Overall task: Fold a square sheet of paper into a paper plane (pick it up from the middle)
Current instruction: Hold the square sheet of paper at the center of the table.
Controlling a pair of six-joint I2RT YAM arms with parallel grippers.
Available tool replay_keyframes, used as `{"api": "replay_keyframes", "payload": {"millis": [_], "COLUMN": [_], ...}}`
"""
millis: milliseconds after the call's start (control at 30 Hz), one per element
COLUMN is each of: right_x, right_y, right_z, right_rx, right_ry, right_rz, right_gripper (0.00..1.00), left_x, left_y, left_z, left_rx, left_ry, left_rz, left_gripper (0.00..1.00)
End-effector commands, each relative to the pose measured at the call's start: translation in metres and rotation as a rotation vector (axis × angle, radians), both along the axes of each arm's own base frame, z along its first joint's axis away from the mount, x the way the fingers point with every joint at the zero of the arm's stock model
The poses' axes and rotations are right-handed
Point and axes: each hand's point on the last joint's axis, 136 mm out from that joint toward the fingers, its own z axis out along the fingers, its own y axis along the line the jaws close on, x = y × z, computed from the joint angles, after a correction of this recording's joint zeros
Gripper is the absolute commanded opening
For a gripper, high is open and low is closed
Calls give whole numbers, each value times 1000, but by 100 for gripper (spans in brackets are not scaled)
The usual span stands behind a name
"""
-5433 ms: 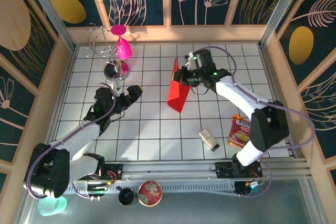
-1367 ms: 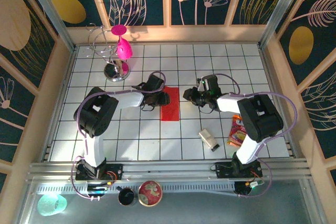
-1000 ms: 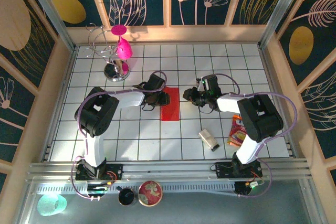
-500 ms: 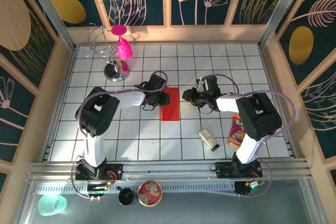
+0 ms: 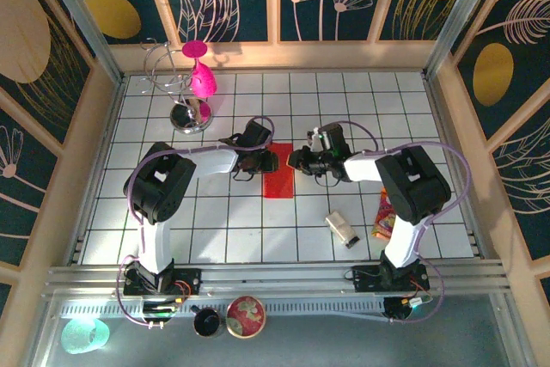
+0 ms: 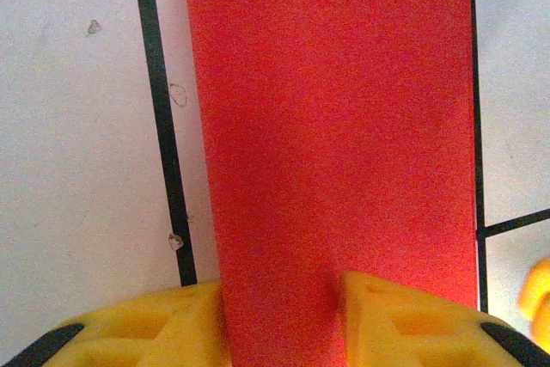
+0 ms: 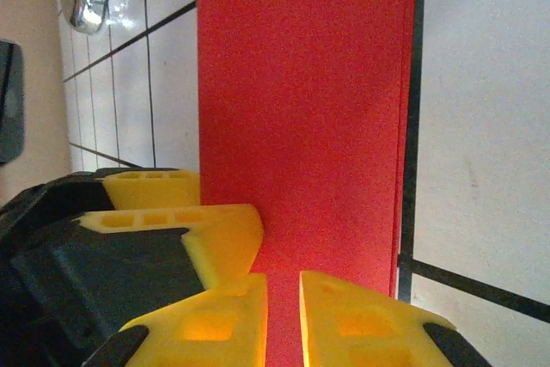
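Note:
The red square sheet of paper (image 5: 279,174) lies flat on the tiles mid-table, folded into a narrow rectangle with layered edges on one long side (image 7: 400,126). My left gripper (image 5: 269,160) rests on its upper left part, jaws open, the paper (image 6: 335,126) flat under and between the yellow fingers (image 6: 404,320). My right gripper (image 5: 297,161) sits over the paper's upper right edge, its jaws (image 7: 284,315) close together with a slim gap and red paper showing through it. The left gripper's fingers (image 7: 185,225) show beside them.
A magenta goblet (image 5: 202,77) hangs on a wire stand (image 5: 182,113) at the back left. A small silver-white object (image 5: 342,228) and a snack packet (image 5: 388,216) lie at the right front. A cup (image 5: 207,321) and round tin (image 5: 246,315) sit below the rail.
The right gripper has come down onto the paper's right edge and its jaws have widened slightly. The left gripper has moved down to the paper and partly closed. Several seconds ago the right gripper held the paper up off the table.

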Motion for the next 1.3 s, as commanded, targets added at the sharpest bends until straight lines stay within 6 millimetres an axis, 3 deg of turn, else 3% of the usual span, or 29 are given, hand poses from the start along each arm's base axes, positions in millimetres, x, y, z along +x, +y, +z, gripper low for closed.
{"api": "replay_keyframes", "payload": {"millis": [0,267,500,633,800,1033,1133,1267], "right_x": [-1,-7,-18,-28,-40,-51,-52,-50], "right_y": [7,4,-19,-27,-39,-56,-61,-60], "right_z": [-3,-23,-65,-83,-104,-126,-128,-128], "right_rx": [-2,-55,-246,-329,-417,-568,-596,-596], "right_ry": [10,57,156,206,265,333,332,325], "right_rz": [28,24,-14,-4,-2,19,14,15], "right_gripper": [16,13,13,13,12,10,10,10], "left_x": [-61,-64,-66,-56,-26,37,44,36], "left_y": [57,58,63,56,32,7,15,20], "left_z": [-135,-137,-136,-123,-79,37,67,85], "left_rx": [251,244,272,248,161,21,6,-33], "left_ry": [250,258,259,226,131,-119,-183,-205], "left_rz": [0,7,-8,-10,7,98,140,139], "left_gripper": [40,40,40,40,40,45,45,43]}}
